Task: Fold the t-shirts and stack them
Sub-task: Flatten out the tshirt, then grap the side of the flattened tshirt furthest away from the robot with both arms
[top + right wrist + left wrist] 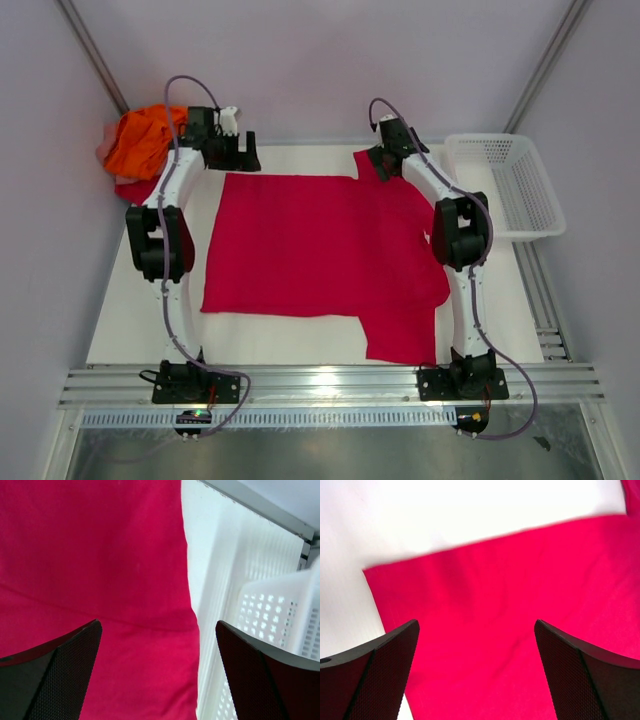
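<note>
crimson cloth t-shirt (300, 245): likely soft, limp, light | pinch upper-frame corners | left gripper (240, 155), right gripper (373, 160): spread, empty

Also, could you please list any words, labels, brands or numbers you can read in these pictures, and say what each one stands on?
No text can be read in any view.
crimson t-shirt: plain, no print or tag showing.
orange t-shirt: crumpled, no print visible.
white mesh basket: no label.
left arm and right arm: any marking is too small to read.
</note>
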